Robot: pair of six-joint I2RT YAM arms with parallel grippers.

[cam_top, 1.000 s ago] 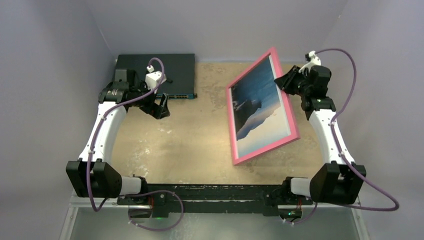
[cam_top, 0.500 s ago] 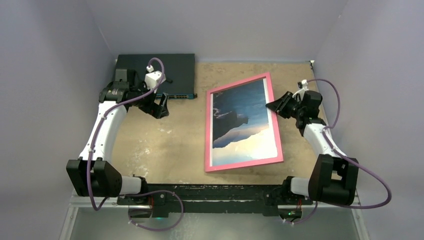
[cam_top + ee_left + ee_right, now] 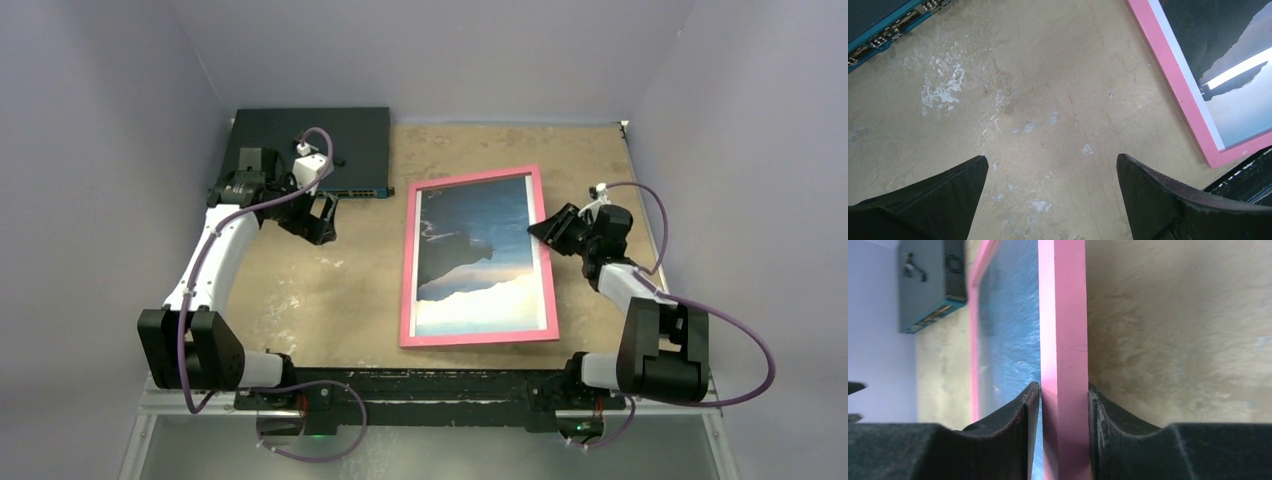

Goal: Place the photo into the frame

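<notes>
- Right gripper (image 3: 1063,405): its fingers are pressed onto the frame (image 3: 1062,315), one on each side of the right-hand pink rail about midway along it. The rail fills the gap between them.
- The wrist view does not show whether that rail rests on the table (image 3: 330,300) or is held just off it.
- The frame lies right of centre, long side running away from the arms. Its near edge is close to the table's near edge.
- The photo (image 3: 473,250) shows inside the pink border, picture side up, so it appears to be already seated. I cannot tell whether it is fully secured.
- Left gripper (image 3: 1050,160): fingers spread wide and holding nothing. It hovers over bare table near the box (image 3: 340,135), well apart from the frame.
- Risk: if the rail is raised when the fingers part, the frame would drop and could jolt the photo out of place.
- Risk: if the arm withdraws before the fingers are fully clear, a finger could snag the rail and drag or twist the frame toward the near edge.
- Risk: a finger sliding on the pane side could scrape the pane.
</notes>
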